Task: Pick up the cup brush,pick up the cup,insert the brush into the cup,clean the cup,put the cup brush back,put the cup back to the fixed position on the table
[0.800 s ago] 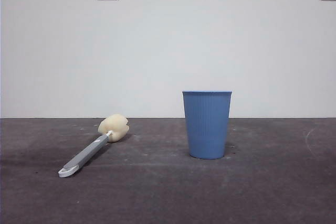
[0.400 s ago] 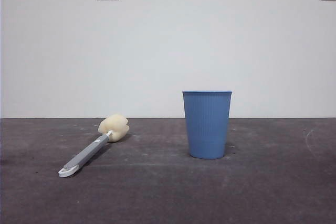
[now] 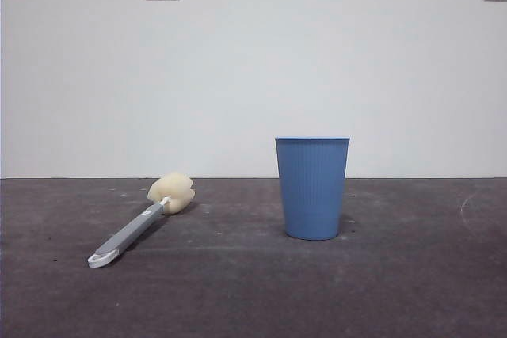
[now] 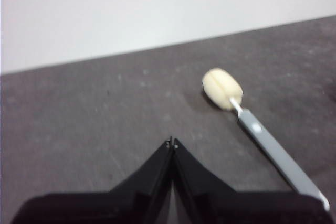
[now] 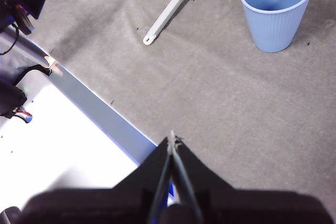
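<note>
Behind the dark desk (image 3: 253, 290) stood a plain white wall; in the front view neither arm showed, the cup brush (image 3: 141, 222) lay flat and the cup (image 3: 312, 187) stood upright, well apart from it. In the left wrist view your left hand (image 4: 172, 142) was pinched closed and empty, the brush ahead and to one side: you needed to open it first, then come down across the grey handle. In the right wrist view your right hand (image 5: 172, 141) was closed too, far short of the cup.
</note>
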{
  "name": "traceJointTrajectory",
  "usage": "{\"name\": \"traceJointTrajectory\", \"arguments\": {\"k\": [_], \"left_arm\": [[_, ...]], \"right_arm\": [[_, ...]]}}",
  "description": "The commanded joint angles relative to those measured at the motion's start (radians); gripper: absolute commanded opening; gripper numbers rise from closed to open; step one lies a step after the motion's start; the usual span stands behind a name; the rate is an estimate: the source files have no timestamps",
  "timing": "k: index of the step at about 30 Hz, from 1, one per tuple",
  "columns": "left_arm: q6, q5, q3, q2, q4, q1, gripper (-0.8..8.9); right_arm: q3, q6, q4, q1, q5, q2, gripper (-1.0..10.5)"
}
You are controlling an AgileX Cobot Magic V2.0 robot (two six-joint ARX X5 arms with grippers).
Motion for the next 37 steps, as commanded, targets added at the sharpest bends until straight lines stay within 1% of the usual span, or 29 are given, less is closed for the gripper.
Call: {"name": "traceJointTrajectory", "arguments": {"k": [1,6,28,30,32,34,37], "left_arm": [[-0.020,0.005,-0.014,-0.015,-0.059,0.004,-0.04],[-0.060,0.008,-0.014,-0.015,-0.049,0.003,-0.04],[-0.059,0.006,-0.014,-0.015,-0.043,0.006,-0.04],[-0.059,0.006,-0.014,-0.015,-0.043,0.006,-0.04],[-0.059,0.006,-0.014,-0.015,-0.043,0.006,-0.04],[-0.059,0.006,-0.014,-0.015,-0.044,0.006,-0.04],[-0.059,0.006,-0.014,-0.015,-0.043,0.006,-0.04]], "right_arm": [[0.002,0.006,0.003,0.002,0.003,0.000,0.0],[0.002,0.006,0.000,0.002,0.003,0.000,0.0],[0.002,0.006,-0.001,0.002,0.003,0.000,0.0],[0.002,-0.061,0.010,-0.002,0.029,-0.010,0.0],[0.002,-0.087,0.041,-0.012,0.092,-0.030,0.0],[-0.002,-0.100,0.117,-0.030,0.160,-0.058,0.0],[-0.031,-0.134,0.263,-0.067,0.162,-0.127,0.0]]}}
